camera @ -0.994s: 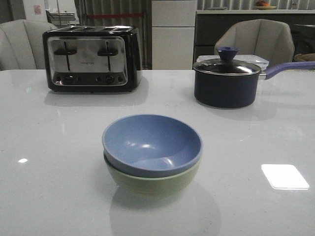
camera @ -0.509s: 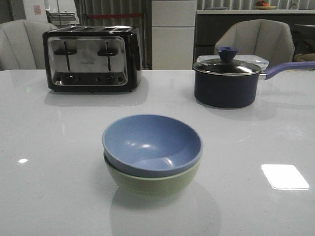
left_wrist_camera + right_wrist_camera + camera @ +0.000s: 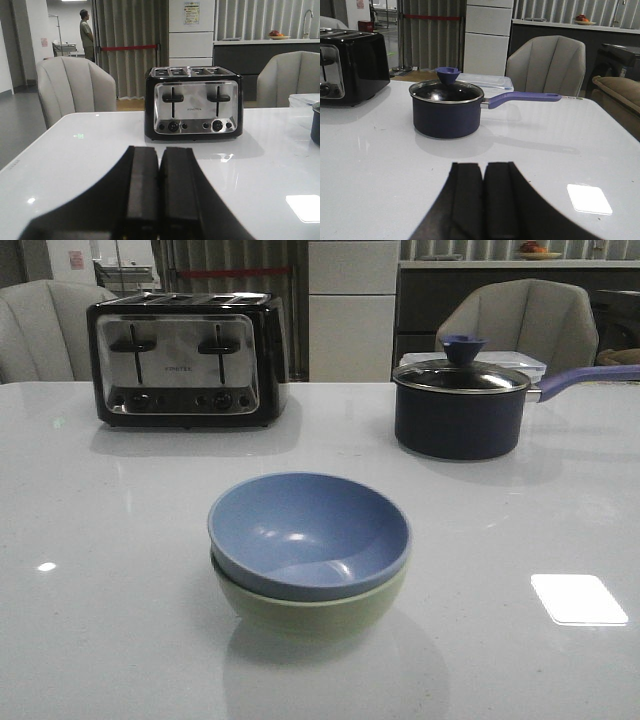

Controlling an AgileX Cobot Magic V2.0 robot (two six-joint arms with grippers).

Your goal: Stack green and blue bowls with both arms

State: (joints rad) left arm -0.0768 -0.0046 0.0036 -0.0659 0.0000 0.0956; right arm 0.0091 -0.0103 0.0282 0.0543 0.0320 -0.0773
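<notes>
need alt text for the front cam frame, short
A blue bowl sits nested inside a green bowl at the middle of a white table, with no robot arm in sight. Behind them stand a black and silver toaster on the left and a dark lidded saucepan on the right.
</notes>
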